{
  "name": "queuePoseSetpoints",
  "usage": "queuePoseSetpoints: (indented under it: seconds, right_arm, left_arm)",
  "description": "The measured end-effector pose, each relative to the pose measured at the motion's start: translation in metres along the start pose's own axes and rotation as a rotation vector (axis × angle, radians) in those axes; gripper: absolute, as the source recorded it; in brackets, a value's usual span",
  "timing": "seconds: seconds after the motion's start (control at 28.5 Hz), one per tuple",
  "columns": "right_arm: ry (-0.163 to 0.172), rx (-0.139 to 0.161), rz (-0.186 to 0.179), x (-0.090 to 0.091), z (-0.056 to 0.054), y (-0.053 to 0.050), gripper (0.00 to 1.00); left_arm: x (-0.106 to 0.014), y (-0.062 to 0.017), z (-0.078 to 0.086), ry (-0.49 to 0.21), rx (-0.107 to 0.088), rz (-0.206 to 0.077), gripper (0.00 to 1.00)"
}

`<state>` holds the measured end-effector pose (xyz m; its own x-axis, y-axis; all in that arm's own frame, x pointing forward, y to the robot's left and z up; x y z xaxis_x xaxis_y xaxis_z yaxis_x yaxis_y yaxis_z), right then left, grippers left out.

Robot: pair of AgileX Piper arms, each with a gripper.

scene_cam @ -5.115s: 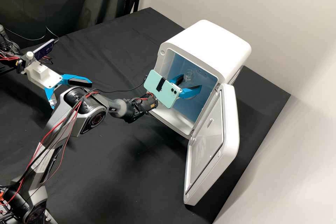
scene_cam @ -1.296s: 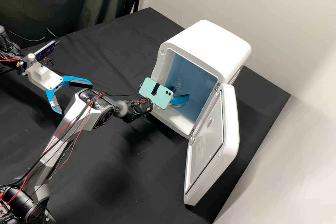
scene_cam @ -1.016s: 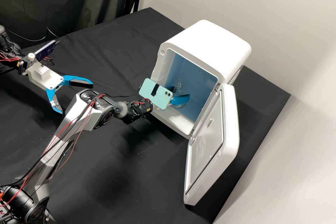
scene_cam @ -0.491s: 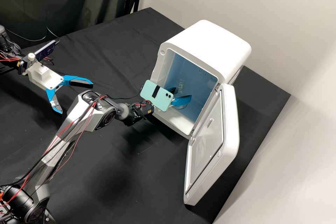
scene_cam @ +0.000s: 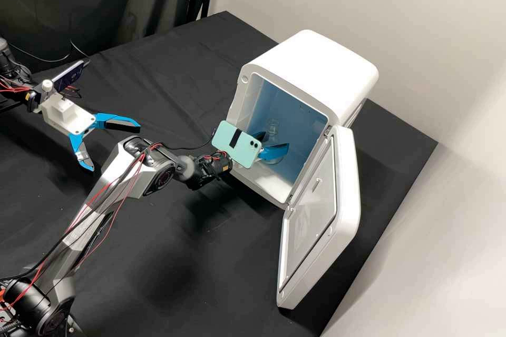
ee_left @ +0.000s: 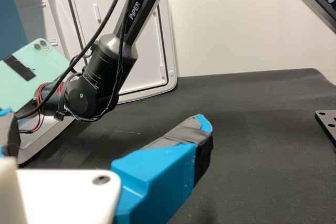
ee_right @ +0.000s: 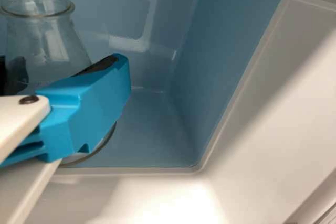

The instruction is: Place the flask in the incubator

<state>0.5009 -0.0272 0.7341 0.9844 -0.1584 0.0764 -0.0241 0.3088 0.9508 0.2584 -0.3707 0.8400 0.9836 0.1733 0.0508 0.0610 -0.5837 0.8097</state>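
The white incubator (scene_cam: 316,63) stands at the bench's right side, its door (scene_cam: 321,210) swung open and its blue inside showing. A clear glass flask (scene_cam: 271,127) stands upright on the incubator's blue floor (ee_right: 152,129). My right gripper (scene_cam: 270,145) is inside the chamber, its fingers on either side of the flask (ee_right: 37,35). One blue finger (ee_right: 89,103) has its dark pad against the glass, and the gripper is shut on the flask. My left gripper (scene_cam: 100,134) hangs open over the bench at the far left, holding nothing.
A mint-green phone (scene_cam: 237,143) is strapped to the right wrist, just outside the incubator's opening. The open door (ee_left: 126,30) hangs down in front of the incubator on the right. Black cloth (scene_cam: 200,253) covers the bench, and a pale wall stands behind the incubator.
Since five seconds ago the right gripper has lowered the flask from mid-chamber to the incubator floor. Over the last second it has barely shifted. The left arm has stayed put.
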Motion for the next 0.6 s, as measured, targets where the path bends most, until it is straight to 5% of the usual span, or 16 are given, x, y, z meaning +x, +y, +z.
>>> queuePoseSetpoints:
  seconds: [0.11, 0.14, 0.6]
  right_arm:
    - [0.0, 0.0, 0.0, 0.0, 0.0, 0.0, 0.0]
    - [0.0, 0.0, 0.0, 0.0, 0.0, 0.0, 1.0]
    - [-0.012, -0.012, -0.019, 0.0, 0.0011, -0.0018, 1.0]
  left_arm:
    - [0.0, 0.0, 0.0, 0.0, 0.0, 0.0, 1.0]
    - [0.0, 0.0, 0.0, 0.0, 0.0, 0.0, 1.0]
    - [0.0, 0.0, 0.0, 0.0, 0.0, 0.0, 1.0]
